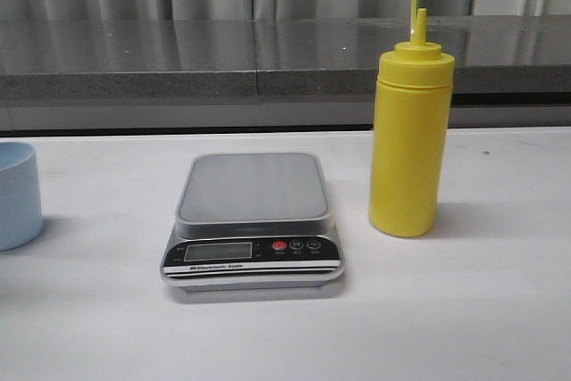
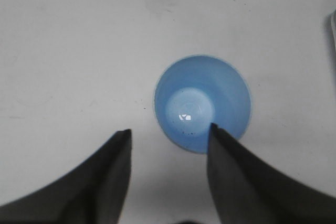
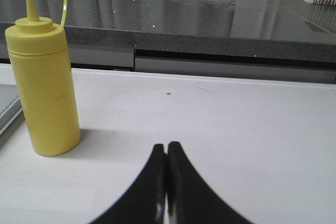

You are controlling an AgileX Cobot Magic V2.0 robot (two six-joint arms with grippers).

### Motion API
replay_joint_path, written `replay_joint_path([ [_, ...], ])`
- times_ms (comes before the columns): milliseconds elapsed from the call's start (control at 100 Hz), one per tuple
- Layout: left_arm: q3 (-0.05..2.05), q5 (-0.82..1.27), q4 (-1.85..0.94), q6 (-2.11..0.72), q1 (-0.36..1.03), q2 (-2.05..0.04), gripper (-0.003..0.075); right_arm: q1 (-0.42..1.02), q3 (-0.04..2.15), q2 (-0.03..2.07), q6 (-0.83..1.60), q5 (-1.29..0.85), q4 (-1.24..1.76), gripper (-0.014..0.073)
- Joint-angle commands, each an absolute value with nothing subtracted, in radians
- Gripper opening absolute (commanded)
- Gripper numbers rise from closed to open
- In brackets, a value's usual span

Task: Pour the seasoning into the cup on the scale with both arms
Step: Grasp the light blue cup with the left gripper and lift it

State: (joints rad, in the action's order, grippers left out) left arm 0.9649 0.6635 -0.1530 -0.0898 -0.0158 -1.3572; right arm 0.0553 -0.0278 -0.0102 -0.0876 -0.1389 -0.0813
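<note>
Seasoning is held in a tall yellow plastic squeeze bottle (image 1: pixel 409 136), standing upright on the white table (image 1: pixel 464 310) just right of the scale. At far left, the small pale blue plastic tumbler (image 1: pixel 18 194) is seen apart from the flat silver-grey digital scale (image 1: pixel 253 219). The left gripper (image 2: pixel 167 145) hangs over the cup, fingers spread (one overlapping the rim). The right gripper (image 3: pixel 167 153) is pressed together, empty, right of the bottle. An off-centre grasp could tip the light cup. Small white lettering on the scale's panel cannot be read with confidence.
</note>
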Motion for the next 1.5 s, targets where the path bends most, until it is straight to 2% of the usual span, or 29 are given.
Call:
replay_joint_path([
  [0, 0.999, 0.580, -0.170, -0.092, -0.019, -1.335, 0.0497, 0.046, -0.029, -0.026, -0.077, -0.051, -0.089, -0.0121],
  [220, 0.999, 0.512, -0.173, -0.092, -0.019, -1.354, 0.0502, 0.046, -0.029, -0.026, -0.077, -0.051, -0.089, -0.0121],
  [810, 1.001, 0.491, -0.184, -0.090, -0.019, -1.605, 0.0488, 0.046, -0.029, -0.026, -0.077, -0.051, -0.089, -0.0121],
  [910, 1.001, 0.478, -0.190, -0.090, -0.019, -1.629, 0.0413, 0.046, -0.029, -0.026, -0.077, -0.051, -0.089, -0.0121],
  [980, 1.001, 0.468, -0.195, -0.090, -0.019, -1.639, 0.0321, 0.046, -0.029, -0.026, -0.077, -0.051, -0.089, -0.0121],
  [1170, 1.048, 0.495, -0.231, -0.090, -0.019, -1.643, -0.0020, 0.046, -0.029, -0.026, -0.077, -0.051, -0.089, -0.0121],
  [1490, 1.215, 0.747, -0.286, -0.092, -0.012, -1.643, -0.0018, 0.046, -0.029, -0.026, -0.077, -0.051, -0.089, -0.0121],
])
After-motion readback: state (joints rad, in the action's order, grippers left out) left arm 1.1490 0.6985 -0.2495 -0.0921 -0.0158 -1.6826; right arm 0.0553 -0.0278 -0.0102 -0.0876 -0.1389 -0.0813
